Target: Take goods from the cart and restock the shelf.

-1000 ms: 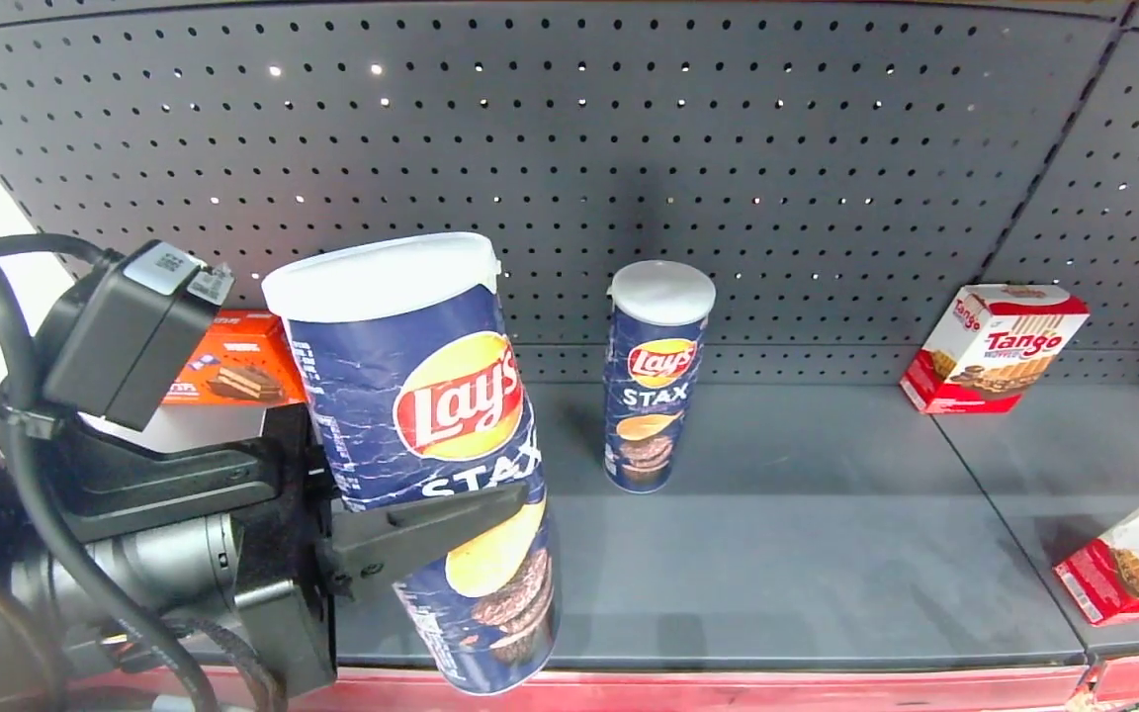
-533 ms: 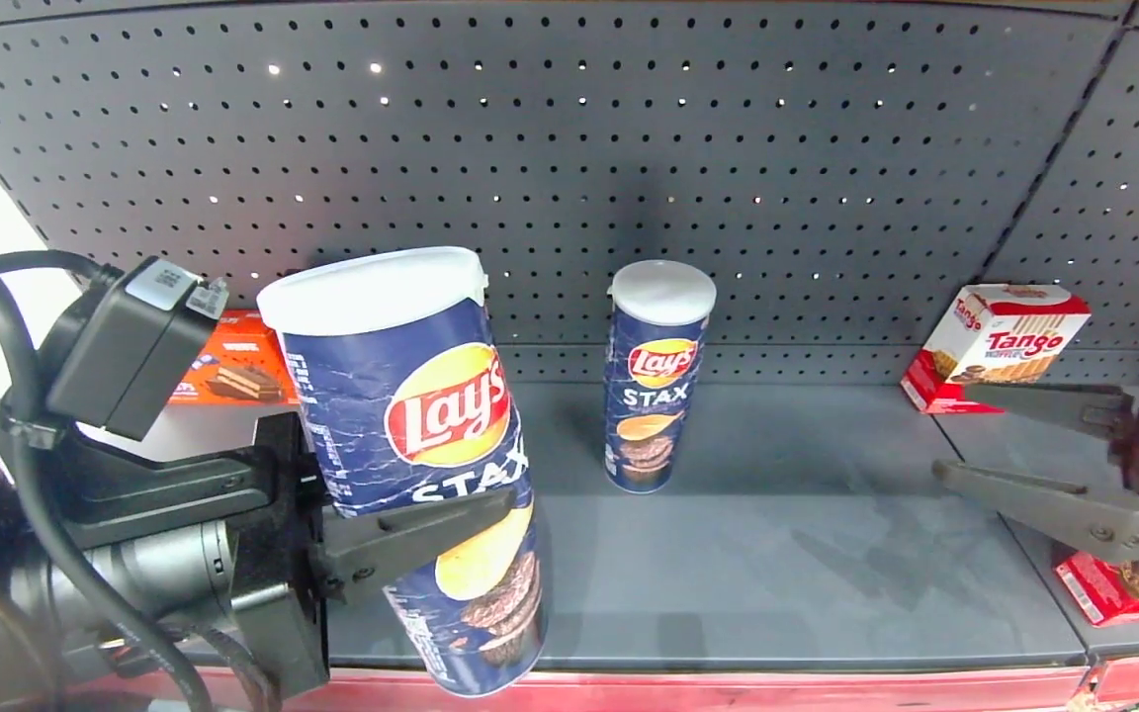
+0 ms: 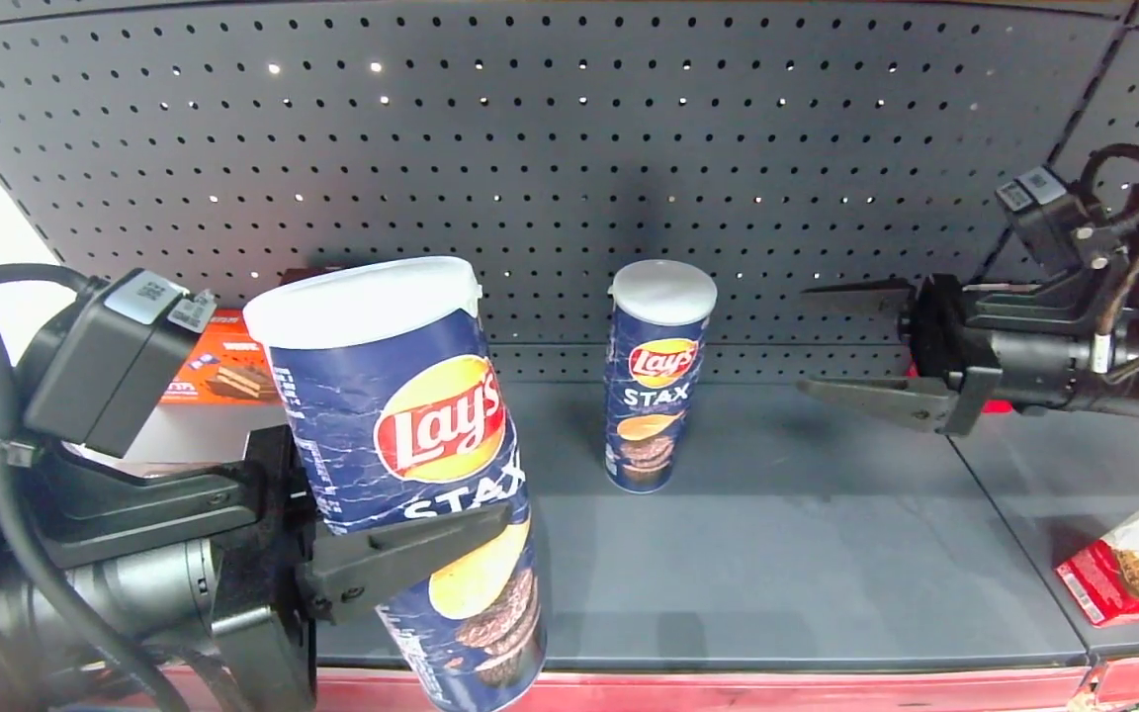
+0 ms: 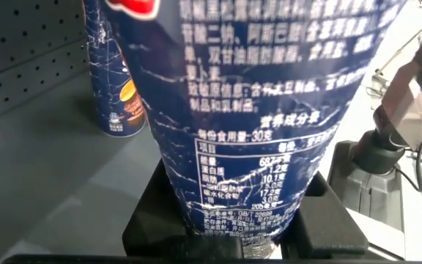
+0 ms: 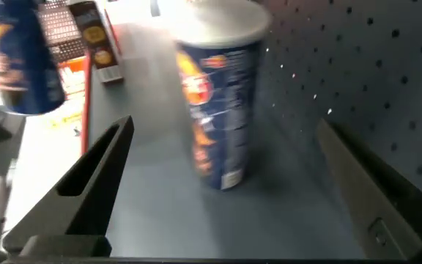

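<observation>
My left gripper is shut on a blue chips can with a white lid, held tilted above the front left edge of the grey shelf. In the left wrist view the held can stands between the fingers of the left gripper. A second, matching can stands upright mid-shelf near the pegboard. My right gripper hangs open to the right of that can, pointing at it, apart from it. In the right wrist view the standing can lies ahead of the open right gripper.
An orange snack box lies at the back left. A red and white wafer box lies at the front right. The pegboard wall closes the back. A red strip marks the shelf's front edge.
My right gripper came in from the right and moved level and leftward toward the standing can, staying open. The left gripper with its can drifted slightly left.
</observation>
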Robot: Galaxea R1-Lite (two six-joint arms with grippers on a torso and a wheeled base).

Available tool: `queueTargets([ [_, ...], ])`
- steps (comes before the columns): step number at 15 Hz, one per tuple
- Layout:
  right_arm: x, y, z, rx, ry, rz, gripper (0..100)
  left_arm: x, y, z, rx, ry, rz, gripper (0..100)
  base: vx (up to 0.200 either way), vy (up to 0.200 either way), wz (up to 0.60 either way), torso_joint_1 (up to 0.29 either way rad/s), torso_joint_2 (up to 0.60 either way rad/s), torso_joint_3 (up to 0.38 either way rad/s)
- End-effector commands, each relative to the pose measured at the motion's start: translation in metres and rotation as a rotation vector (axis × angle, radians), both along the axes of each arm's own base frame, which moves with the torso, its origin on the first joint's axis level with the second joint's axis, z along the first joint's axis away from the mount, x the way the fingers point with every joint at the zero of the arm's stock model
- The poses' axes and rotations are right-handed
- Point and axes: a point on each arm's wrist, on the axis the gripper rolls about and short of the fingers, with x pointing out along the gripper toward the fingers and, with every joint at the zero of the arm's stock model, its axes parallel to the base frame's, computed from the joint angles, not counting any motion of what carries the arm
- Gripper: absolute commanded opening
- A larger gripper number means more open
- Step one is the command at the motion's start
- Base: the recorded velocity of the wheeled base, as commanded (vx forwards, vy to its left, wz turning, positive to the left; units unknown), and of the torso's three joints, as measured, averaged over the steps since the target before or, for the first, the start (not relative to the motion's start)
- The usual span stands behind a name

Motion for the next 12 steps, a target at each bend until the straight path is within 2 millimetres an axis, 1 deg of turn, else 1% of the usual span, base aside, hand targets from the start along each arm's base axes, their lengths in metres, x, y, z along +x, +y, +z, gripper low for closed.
queueTargets([
  [1, 0.037, 0.011, -0.017, -0.009, 0.029, 0.022, 100, 0.000, 0.000, 0.000, 0.000, 0.002, -0.001, 0, 0.000, 0.000, 0.00, 0.000, 0.00, 0.000],
  [4, 0.060, 0.020, -0.024, -0.008, 0.032, 0.051, 100, 0.000, 0.000, 0.000, 0.000, 0.002, 0.002, 0, 0.000, 0.000, 0.00, 0.000, 0.00, 0.000],
  [5, 0.068, 0.028, -0.028, -0.007, 0.039, 0.067, 100, 0.000, 0.001, 0.000, 0.000, 0.002, 0.004, 0, 0.000, 0.000, 0.00, 0.000, 0.00, 0.000],
  [8, 0.081, 0.047, -0.042, -0.009, 0.064, 0.147, 100, 0.001, 0.001, -0.001, -0.004, 0.012, 0.010, 0, 0.000, 0.000, 0.00, 0.000, 0.00, 0.000],
  [10, 0.086, 0.062, -0.053, -0.010, 0.068, 0.177, 100, 0.001, 0.001, 0.000, -0.009, 0.019, 0.011, 0, 0.000, 0.000, 0.00, 0.000, 0.00, 0.000],
  [11, 0.088, 0.065, -0.056, -0.010, 0.068, 0.183, 100, 0.001, 0.001, 0.000, -0.009, 0.019, 0.011, 0, 0.000, 0.000, 0.00, 0.000, 0.00, 0.000],
  [12, 0.090, 0.074, -0.061, -0.013, 0.076, 0.202, 100, 0.001, 0.001, 0.000, -0.009, 0.019, 0.011, 0, 0.000, 0.000, 0.00, 0.000, 0.00, 0.000],
])
